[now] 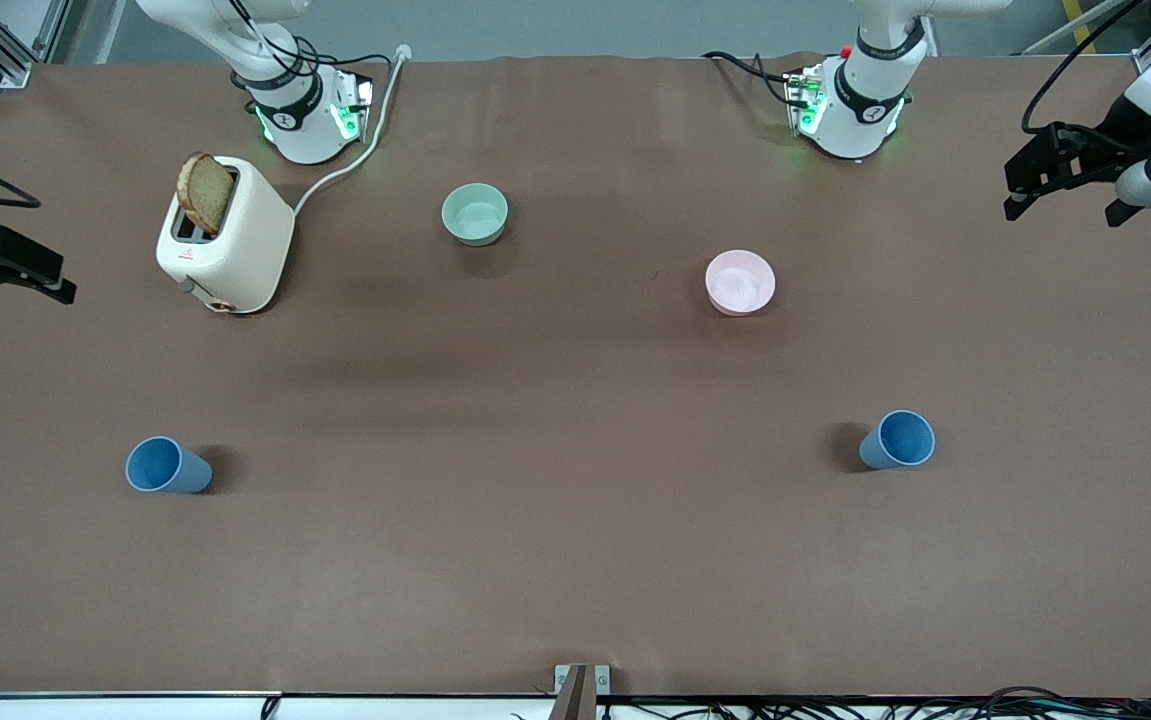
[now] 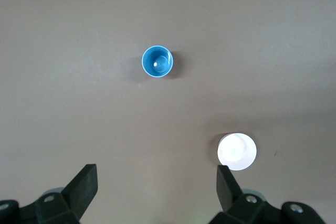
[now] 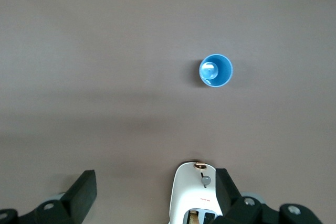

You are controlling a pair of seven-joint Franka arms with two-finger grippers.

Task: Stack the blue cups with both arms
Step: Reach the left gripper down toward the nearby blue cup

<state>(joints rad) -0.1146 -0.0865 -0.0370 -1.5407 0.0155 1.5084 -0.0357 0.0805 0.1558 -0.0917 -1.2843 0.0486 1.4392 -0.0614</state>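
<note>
Two blue cups stand upright and apart on the brown table. One cup [image 1: 167, 466] is toward the right arm's end and shows in the right wrist view [image 3: 216, 70]. The other cup [image 1: 898, 440] is toward the left arm's end and shows in the left wrist view [image 2: 157, 62]. My left gripper [image 1: 1065, 205] hangs high over the table's edge at its own end, open and empty [image 2: 156, 192]. My right gripper [image 1: 13, 288] hangs high over the edge at its own end, open and empty [image 3: 155, 192]. Both are well away from the cups.
A white toaster [image 1: 225, 235] with a slice of toast [image 1: 205, 192] stands near the right arm's base and shows in the right wrist view [image 3: 197, 195]. A pale green bowl [image 1: 475, 214] and a pink bowl [image 1: 740, 282] sit between the bases and the cups.
</note>
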